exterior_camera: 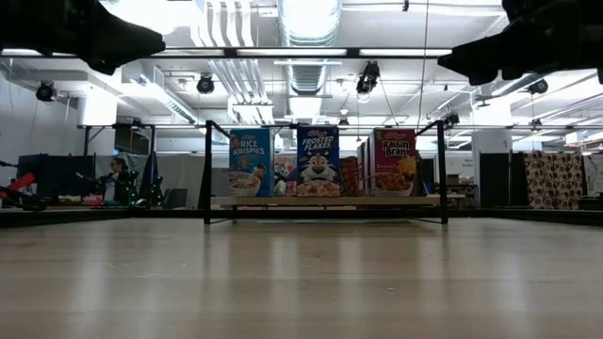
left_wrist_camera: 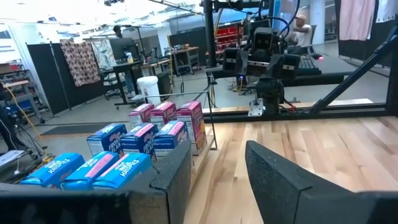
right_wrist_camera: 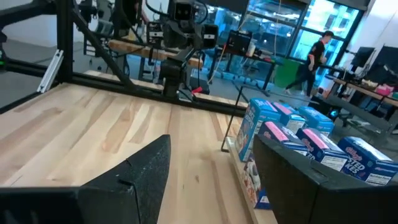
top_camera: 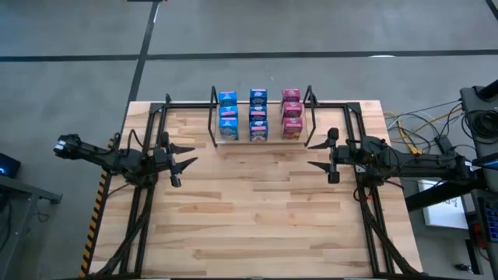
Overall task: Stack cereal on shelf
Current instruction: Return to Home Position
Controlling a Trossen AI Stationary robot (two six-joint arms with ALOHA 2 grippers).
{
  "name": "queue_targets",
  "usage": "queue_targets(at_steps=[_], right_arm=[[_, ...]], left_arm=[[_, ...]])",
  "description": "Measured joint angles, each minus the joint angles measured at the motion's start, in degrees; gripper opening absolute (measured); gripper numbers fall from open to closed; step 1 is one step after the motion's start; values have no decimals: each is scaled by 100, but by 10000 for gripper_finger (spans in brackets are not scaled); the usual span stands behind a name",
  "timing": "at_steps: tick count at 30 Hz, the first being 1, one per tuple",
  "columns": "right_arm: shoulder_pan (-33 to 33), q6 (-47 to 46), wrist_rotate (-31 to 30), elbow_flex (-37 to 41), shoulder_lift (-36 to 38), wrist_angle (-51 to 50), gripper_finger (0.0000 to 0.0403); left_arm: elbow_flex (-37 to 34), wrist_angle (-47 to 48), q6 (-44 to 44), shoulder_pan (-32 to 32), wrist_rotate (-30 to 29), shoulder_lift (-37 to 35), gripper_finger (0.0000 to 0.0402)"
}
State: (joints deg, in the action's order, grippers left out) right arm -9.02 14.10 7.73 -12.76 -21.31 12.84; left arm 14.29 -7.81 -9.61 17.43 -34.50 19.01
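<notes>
Nine cereal boxes stand on the shelf at the far middle of the table. The left gripper and right gripper hang partly open and empty to either side, where a stray swing might knock the shelf. The low view shows the Frosted Flakes and Raisin Bran fronts.

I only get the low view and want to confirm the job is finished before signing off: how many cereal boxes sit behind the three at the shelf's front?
Observer: From above, the shelf holds nine cereal boxes, three rows deep: two blue columns, one pink.
Operator: Where are the arms? I only see dark shapes up top.
Observer: The left pincer hangs open over bare table on the left, short of the shelf.
Operator: And the other?
Observer: The right pincer mirrors it on the right, also open and holding nothing.
</notes>
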Motion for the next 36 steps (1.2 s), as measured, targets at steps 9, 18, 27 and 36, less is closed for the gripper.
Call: queue_targets(at_steps=[9,18,27,36], right_arm=[[0,-115,0,314,559,8,219],[-2,-73,145,578,1215,-32,219],[0,155,193,636,2126,-625,219],[0,254,370,948,2061,-670,219]], left_arm=[[-302,21,-3,0,117,-329,135],[-711,12,156,0,154,-900,135],[-848,578,75,0,159,-1913,135],[-923,633,237,-7,-466,-1887,135]])
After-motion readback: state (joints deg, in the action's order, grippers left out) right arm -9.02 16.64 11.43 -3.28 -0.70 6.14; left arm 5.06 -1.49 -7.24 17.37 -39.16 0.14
